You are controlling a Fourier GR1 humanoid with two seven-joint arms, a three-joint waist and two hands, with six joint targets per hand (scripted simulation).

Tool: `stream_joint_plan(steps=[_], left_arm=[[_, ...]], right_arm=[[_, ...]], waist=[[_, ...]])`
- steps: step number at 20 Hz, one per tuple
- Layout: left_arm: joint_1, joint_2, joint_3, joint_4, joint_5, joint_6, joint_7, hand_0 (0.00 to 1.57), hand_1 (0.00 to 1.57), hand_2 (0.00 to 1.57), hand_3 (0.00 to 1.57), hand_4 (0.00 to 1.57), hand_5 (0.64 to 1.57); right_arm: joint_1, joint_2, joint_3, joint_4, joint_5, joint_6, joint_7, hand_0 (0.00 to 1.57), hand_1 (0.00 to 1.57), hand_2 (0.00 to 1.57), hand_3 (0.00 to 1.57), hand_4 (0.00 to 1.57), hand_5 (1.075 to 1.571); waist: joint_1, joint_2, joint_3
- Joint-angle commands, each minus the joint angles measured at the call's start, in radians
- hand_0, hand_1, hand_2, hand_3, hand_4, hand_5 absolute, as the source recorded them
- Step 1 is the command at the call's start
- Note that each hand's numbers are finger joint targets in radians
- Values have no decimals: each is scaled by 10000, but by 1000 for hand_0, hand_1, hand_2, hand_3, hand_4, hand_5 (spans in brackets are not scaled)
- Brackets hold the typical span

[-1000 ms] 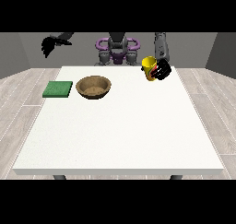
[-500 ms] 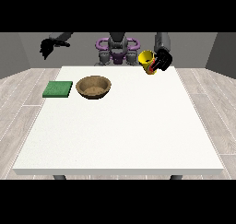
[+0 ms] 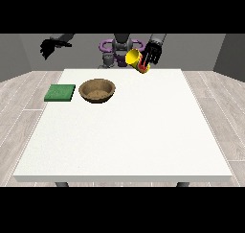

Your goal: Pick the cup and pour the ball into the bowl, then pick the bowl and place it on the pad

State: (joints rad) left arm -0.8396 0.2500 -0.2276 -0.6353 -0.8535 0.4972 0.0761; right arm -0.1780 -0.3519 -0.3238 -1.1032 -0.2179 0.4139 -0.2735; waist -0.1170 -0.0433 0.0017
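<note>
Cup (image 3: 135, 59): yellow cylinder, held above the table's (image 3: 143, 131) far edge, tilted, its mouth turned toward the bowl (image 3: 97, 90) (a red part is seen low).
Hand at the view's right (image 3: 153, 54): fingers curled round the cup.
Bowl: brown, round, wood-like.
Pad (image 3: 60, 92): green, flat, square, just beside the bowl.
Hand at the view's left (image 3: 49, 47): raised, far from the bowl; fingers cannot be told.

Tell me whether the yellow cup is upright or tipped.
Tipped. The cup, held above the table by the hand at the view's right, shows its mouth turned to the view's left, toward the bowl.
</note>
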Motion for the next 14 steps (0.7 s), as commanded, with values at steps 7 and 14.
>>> stream_joint_plan(steps=[7, 14], left_arm=[[-1531, -1066, -3049, 665, -4160, -1216, 2502, 1490, 1490, 1571, 1571, 1505, 1316], [-2163, -1873, -5082, 1392, -6499, -3069, 3129, 1533, 1533, 1571, 1571, 1556, 1164]], right_arm=[[-203, -366, -128, 724, -100, 540, -162, 0, 0, 0, 0, 0, 1571], [-582, -287, -29, 830, -174, 665, -78, 0, 0, 0, 0, 0, 1570]], waist=[[-255, -199, 11], [-476, -169, 7]])
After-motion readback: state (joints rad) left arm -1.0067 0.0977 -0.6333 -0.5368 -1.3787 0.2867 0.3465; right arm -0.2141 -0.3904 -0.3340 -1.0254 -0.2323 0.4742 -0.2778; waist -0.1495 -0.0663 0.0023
